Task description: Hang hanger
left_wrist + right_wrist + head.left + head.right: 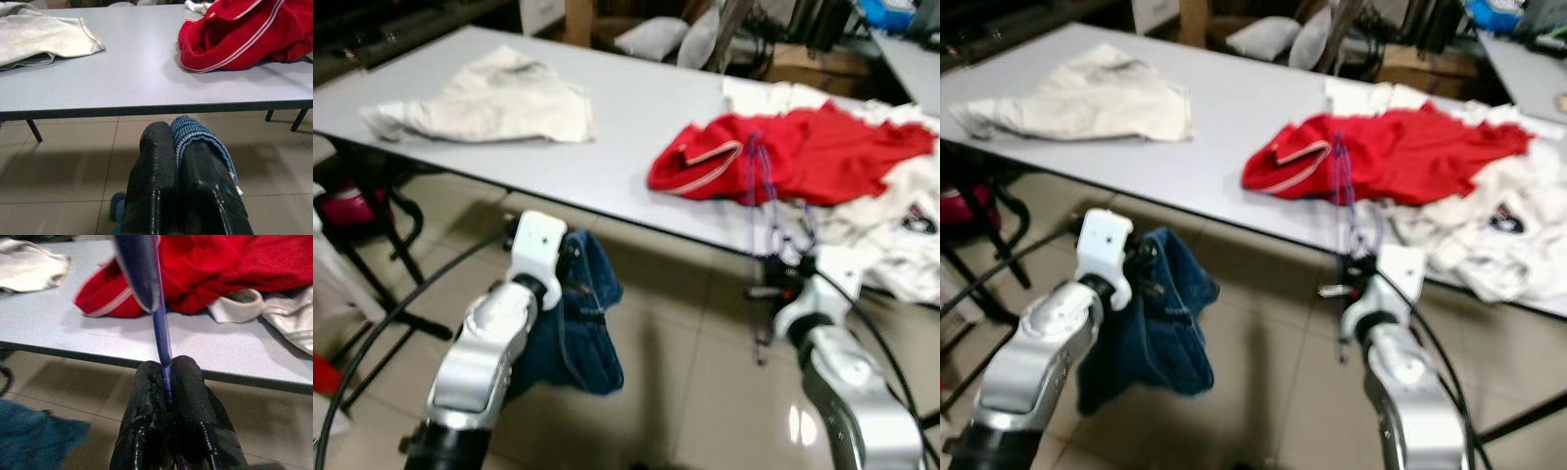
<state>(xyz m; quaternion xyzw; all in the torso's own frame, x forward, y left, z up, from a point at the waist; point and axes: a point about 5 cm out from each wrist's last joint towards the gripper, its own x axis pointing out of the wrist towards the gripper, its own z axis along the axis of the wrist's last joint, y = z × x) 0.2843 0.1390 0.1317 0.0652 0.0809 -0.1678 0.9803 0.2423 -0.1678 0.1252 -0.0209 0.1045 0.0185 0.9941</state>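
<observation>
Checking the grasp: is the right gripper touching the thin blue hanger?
Touching. The right wrist view shows the right gripper shut on the thin blue hanger.

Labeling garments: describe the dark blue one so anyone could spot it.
Start at the long grey table; before its near edge, over the tiled floor, the left gripper is shut on a dark blue denim garment. Unlike the red, cream and white clothes, it hangs off the table.

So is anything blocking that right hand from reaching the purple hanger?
No. The right hand is already shut on the purple hanger, in front of the table's edge near the red garment. The left hand grips a blue garment.
</observation>
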